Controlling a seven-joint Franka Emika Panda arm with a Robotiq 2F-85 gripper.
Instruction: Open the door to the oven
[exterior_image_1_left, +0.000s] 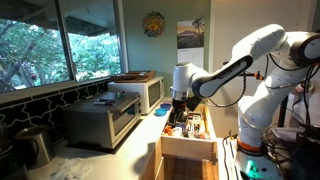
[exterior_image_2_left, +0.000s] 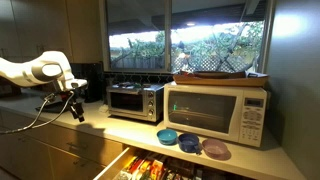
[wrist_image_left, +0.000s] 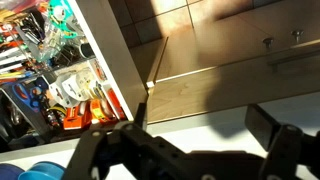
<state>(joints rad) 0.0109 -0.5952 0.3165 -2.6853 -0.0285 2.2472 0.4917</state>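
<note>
One gripper (exterior_image_1_left: 180, 102), fingers (wrist_image_left: 105, 152) spread and empty, hangs off the counter's (exterior_image_2_left: 120, 128) front edge — well apart from the oven (exterior_image_2_left: 137, 100) and its shut door (exterior_image_2_left: 126, 103).

Exterior view: at tabletop (exterior_image_1_left: 95, 155) end, looking along it past the oven (exterior_image_1_left: 100, 122); mid range.
Exterior view: faces window (exterior_image_2_left: 200, 40) square-on; oven centre-left.
Wrist view: close, downward onto open drawer (wrist_image_left: 50, 80); fingers (wrist_image_left: 285, 150) frame bottom.
Shared: oven, drawer.
</note>
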